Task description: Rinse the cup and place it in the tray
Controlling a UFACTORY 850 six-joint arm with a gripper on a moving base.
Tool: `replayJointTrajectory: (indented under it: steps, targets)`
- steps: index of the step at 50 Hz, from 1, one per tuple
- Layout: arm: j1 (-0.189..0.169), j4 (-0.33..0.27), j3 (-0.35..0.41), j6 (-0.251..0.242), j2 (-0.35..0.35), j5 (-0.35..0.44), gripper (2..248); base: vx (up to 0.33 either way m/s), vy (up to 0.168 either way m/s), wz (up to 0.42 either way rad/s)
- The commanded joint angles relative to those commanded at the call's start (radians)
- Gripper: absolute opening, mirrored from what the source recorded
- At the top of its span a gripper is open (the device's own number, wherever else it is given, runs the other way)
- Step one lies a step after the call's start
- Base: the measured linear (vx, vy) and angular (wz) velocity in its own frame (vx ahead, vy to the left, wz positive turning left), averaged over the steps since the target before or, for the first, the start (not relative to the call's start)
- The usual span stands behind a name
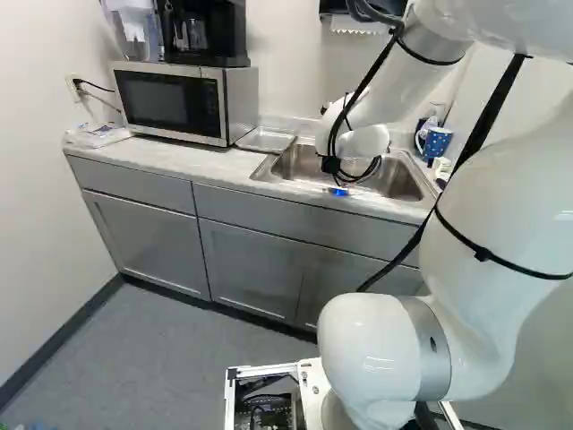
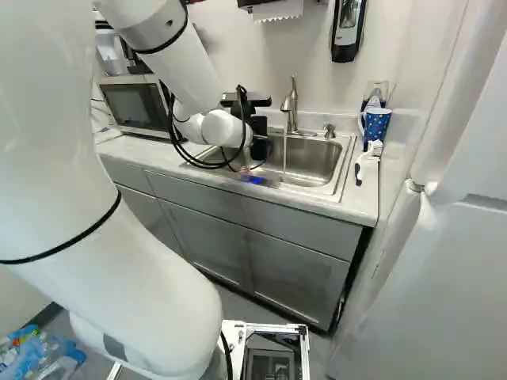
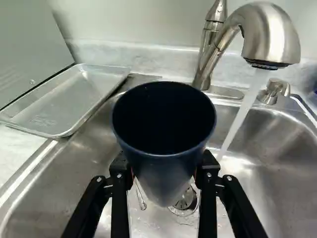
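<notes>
In the right base view my gripper (image 2: 244,111) is over the sink (image 2: 313,162), its fingertips hidden. The wrist view shows the gripper (image 3: 161,181) shut on the dark blue cup (image 3: 163,168), a finger on either side. The cup's open mouth shows, its inside dark. From the faucet (image 3: 272,37), a stream of water (image 3: 242,114) falls beside the cup, not into it, down to the basin. The metal tray (image 3: 64,99) lies on the counter beside the sink, with a bare bottom; the left base view also shows this tray (image 1: 266,140).
A microwave (image 1: 170,103) stands on the counter (image 1: 170,159) beside the tray. Past the sink's other side are a blue patterned mug (image 2: 375,125) and a white brush (image 2: 368,154). A soap dispenser (image 2: 348,28) hangs on the wall. Cabinets (image 1: 251,260) front the counter.
</notes>
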Motion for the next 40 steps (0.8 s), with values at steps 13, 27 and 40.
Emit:
replayJointTrajectory:
  steps: [13, 27, 40]
  targets:
    - [-0.001, 0.001, 0.0, 0.0, 0.0, 0.0, 125, 0.0, 0.0, 0.0]
    - [-0.018, 0.001, -0.005, 0.0, -0.005, 0.0, 125, 0.0, 0.0, 0.0]
    - [-0.039, 0.001, -0.012, 0.0, -0.012, -0.003, 125, 0.0, 0.0, 0.0]
